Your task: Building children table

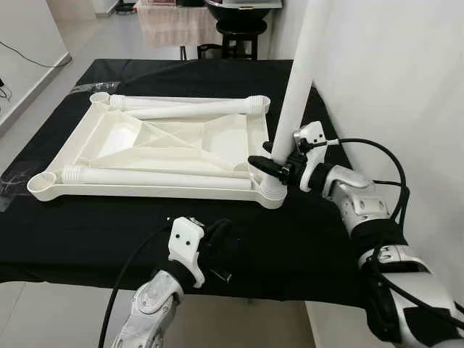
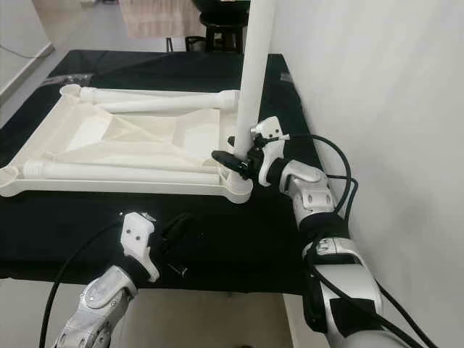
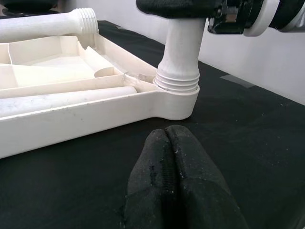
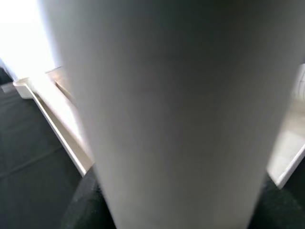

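Your right gripper (image 1: 270, 165) jaws pinch the smooth white plastic leg (image 1: 297, 80), ribbed end in the tabletop (image 1: 163, 141) corner; left gripper (image 3: 177, 164) jaws pressed together; no writing legible.

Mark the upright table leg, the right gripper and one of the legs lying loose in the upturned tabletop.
upright leg (image 1: 299, 80), left eye view, mid-shaft above the jaws.
right gripper (image 1: 270, 166), left eye view, at the black fingertips around the leg.
loose leg (image 1: 156, 177), left eye view, middle of the near one's shaft.

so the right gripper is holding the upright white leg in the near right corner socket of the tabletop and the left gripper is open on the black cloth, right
Not quite. The left gripper is shut, its black fingers pressed together over the black cloth, as the left wrist view shows. The rest holds: the right gripper grips the upright white leg standing in the tabletop's near right corner socket.
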Controlling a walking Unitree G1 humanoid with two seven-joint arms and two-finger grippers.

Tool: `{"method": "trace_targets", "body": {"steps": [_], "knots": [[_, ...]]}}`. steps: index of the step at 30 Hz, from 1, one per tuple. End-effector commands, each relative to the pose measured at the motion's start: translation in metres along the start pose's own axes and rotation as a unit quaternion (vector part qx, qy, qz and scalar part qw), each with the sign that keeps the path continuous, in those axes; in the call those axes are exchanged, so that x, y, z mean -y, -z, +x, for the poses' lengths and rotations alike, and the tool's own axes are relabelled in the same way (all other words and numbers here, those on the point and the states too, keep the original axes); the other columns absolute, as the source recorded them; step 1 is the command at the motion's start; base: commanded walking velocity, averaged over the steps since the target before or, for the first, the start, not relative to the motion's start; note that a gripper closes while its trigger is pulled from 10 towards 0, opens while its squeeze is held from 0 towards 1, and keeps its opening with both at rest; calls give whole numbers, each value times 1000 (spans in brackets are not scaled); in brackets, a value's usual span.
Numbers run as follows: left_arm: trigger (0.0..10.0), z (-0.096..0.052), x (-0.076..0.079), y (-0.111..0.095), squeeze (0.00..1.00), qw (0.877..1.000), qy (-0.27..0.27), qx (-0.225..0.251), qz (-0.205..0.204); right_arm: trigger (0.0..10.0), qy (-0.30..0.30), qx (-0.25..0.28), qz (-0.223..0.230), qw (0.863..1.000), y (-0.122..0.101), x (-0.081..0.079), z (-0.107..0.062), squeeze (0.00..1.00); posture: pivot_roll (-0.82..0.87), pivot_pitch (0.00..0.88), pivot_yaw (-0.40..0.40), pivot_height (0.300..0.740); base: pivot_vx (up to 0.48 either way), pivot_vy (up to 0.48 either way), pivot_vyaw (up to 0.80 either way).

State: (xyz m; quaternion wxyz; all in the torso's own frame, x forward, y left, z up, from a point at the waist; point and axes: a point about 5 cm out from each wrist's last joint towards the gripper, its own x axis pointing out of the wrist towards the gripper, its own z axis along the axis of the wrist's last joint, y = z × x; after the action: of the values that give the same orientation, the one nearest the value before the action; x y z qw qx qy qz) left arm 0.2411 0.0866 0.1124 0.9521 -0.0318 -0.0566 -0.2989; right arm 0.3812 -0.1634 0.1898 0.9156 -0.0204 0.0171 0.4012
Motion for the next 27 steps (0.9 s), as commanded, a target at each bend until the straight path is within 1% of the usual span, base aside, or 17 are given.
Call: {"method": "trace_targets", "body": {"steps": [1, 7, 10, 11, 12, 13, 14, 15, 16, 17, 18, 19, 20, 23, 25, 26, 27], "knots": [[10000, -1, 0, 5, 0, 1000, -5, -6, -11, 0, -24, 0, 8, 1000, 1, -6, 6, 0, 76, 75, -55, 740, 0, 0, 0], [10000, -1, 3, 4, 0, 1000, -5, -5, -14, 0, 0, 1, 10, 1000, 6, 1, 2, 0, 69, 91, -58, 740, 0, 0, 0], [10000, -3, 4, 3, 0, 1000, -5, -3, -16, 0, 165, -37, 6, 986, 30, 14, -12, 0, 66, 105, -57, 740, 0, 0, 0], [10000, -3, 4, 3, 0, 1000, -5, -3, -16, 0, 165, -37, 6, 986, 30, 14, -12, 0, 66, 105, -57, 740, 0, 0, 0], [10000, -3, 4, 2, 0, 1000, -5, -3, -16, 0, 201, -44, 5, 978, 34, 16, -15, 0, 66, 105, -57, 740, 0, 0, 0], [10000, -4, 4, 2, 0, 1000, -5, -2, -16, 0, 344, -46, -2, 938, 40, 24, -27, 0, 71, 113, -54, 740, 0, 0, 0], [10000, -5, 4, 2, 0, 1000, -5, -3, -16, 0, 364, -50, 40, 929, 59, 2, -26, 0, 73, 120, -49, 740, 0, 0, 0], [10000, -5, 4, 2, 0, 1000, -5, -3, -16, 0, 364, -50, 40, 929, 59, 2, -26, 0, 73, 120, -49, 740, 0, 0, 0], [10000, -6, 3, 1, 0, 1000, -5, -3, -16, 0, 369, -50, 75, 925, 70, -16, -27, 0, 74, 122, -42, 740, 0, 0, 0], [10000, -6, 2, 1, 0, 1000, -5, -3, -16, 0, 358, -53, 57, 930, 76, -38, -25, 0, 70, 126, -27, 740, 0, 0, 0], [10000, -6, 2, 1, 0, 1000, -5, -3, -16, 0, 358, -53, 57, 930, 76, -38, -25, 0, 70, 126, -27, 740, 0, 0, 0], [10000, -6, 2, 1, 0, 1000, -5, -4, -16, 0, 328, -61, 40, 942, 81, -52, -20, 0, 64, 116, -27, 740, 0, 0, 0], [10000, -6, 2, 1, 0, 1000, -5, -5, -17, 0, 318, -66, 19, 946, 83, -57, -17, 0, 64, 116, -27, 740, 0, 0, 0], [10000, -5, 2, 2, 0, 1000, -1, -6, -17, 0, 325, -50, 25, 944, 69, -37, -4, 0, 89, 107, -46, 740, 0, 0, 0], [10000, -4, 2, 2, 0, 1000, -1, -6, -17, 0, 328, -45, 29, 943, 65, -33, -2, 0, 89, 107, -46, 740, 0, 0, 0], [10000, -4, 2, 2, 0, 1000, -3, -6, -14, 10000, 344, -45, 24, 938, 62, -27, -2, 0, 93, 106, -42, 740, 0, 0, 0], [10000, -4, 2, 2, 0, 1000, -3, -6, -14, 10000, 344, -45, 24, 938, 62, -27, -2, 0, 93, 106, -42, 740, 0, 0, 0]]}}
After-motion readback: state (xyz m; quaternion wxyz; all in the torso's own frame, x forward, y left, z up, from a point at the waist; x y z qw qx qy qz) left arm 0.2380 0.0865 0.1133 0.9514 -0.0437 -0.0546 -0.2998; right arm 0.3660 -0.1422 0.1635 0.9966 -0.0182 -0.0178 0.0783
